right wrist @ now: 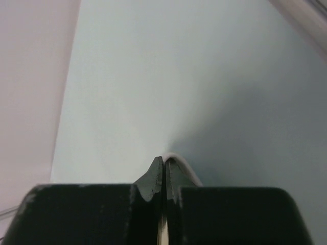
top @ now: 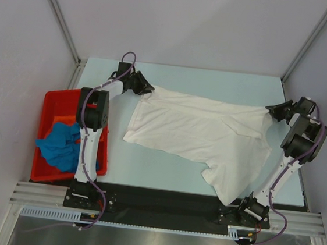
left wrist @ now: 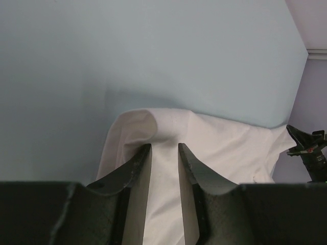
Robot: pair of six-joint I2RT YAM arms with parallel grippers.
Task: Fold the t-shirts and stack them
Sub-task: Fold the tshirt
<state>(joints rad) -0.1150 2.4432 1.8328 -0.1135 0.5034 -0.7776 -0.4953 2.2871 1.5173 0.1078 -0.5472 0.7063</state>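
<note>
White t-shirt (top: 203, 132) lies spread but rumpled across the middle of the table (top: 147, 167), unfolded, and nothing is stacked yet. My right gripper (top: 272, 110), upper right, is pinched closed on its edge. My left gripper (top: 145, 88), upper left, has its jaws narrowly apart with cloth between them; I cannot tell whether it grips. The red bin (top: 55, 96), at the left edge, holds a crumpled blue t-shirt (top: 59, 144) and an orange t-shirt (top: 64, 121).

white t-shirt (right wrist: 180, 164): only a sliver is showing low in the centre of the right wrist view, and the right gripper (right wrist: 163, 162) is hiding the rest.
orange t-shirt (top: 63, 121): lying mostly buried under the blue t-shirt (top: 62, 144) and the left arm (top: 92, 121), at the overhead frame's left.
red bin (top: 52, 96): that arm is covering its right wall.
right gripper, left wrist view: the right edge is cutting it off, and it is showing too small to tell its jaws.
left gripper (left wrist: 164, 149): the lower edge is cutting off the cloth between its fingers.
</note>
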